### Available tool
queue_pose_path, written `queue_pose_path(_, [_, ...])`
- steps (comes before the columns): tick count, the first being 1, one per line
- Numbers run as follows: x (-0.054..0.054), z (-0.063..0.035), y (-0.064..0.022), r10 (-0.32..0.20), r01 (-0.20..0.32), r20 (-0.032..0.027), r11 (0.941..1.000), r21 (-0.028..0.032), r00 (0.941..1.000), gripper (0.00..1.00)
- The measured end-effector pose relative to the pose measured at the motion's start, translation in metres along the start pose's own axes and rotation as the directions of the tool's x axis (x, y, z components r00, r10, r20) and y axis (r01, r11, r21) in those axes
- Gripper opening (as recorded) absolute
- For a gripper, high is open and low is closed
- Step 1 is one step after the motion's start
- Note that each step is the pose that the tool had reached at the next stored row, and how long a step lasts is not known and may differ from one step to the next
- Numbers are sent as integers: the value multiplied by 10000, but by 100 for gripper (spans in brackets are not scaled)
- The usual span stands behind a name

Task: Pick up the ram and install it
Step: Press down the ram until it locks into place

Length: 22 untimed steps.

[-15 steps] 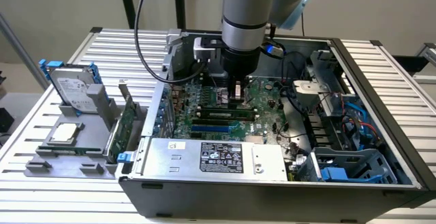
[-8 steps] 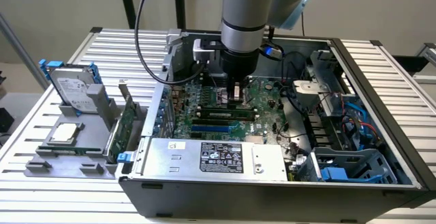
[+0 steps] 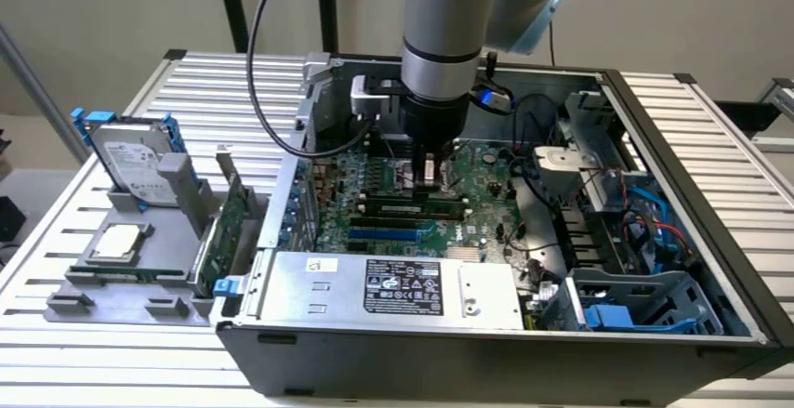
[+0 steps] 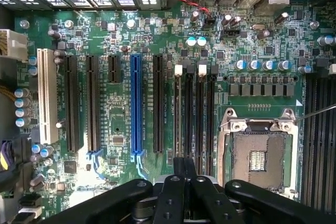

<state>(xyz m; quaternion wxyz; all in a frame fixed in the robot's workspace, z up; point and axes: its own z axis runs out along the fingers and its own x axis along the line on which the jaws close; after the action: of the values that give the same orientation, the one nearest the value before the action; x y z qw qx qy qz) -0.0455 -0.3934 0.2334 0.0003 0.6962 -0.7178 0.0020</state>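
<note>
Wrist view: the gripper [image 4: 184, 182] hangs over the motherboard [image 4: 121, 103], fingers pinched on the ram [image 4: 184, 165] — seen edge-on, lined up with the memory slots [image 4: 194, 119], presumably for seating.

A robot lab or workshop: open computer case [image 3: 496, 315] on a metal slat table [image 3: 74, 231], spare parts in a gray holder [image 3: 125, 301] at its edge.
</note>
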Motion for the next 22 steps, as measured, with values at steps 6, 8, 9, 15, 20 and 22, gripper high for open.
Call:
queue_pose_path(6, [2,85,6,11,-11,-19,10000,-5,10000,0])
queue_pose_path(8, [4,97,8,14,-14,-26,10000,-10,10000,0])
queue_pose_path(9, [3,93,8,15,-15,-24,10000,-12,10000,0])
queue_pose_path(15, [0,-80,6,16,-16,-4,10000,-51,10000,0])
queue_pose_path(20, [0,-81,6,15,-15,-5,10000,-52,10000,0])
queue_pose_path(22, [0,-81,6,15,-15,-4,10000,-52,10000,0])
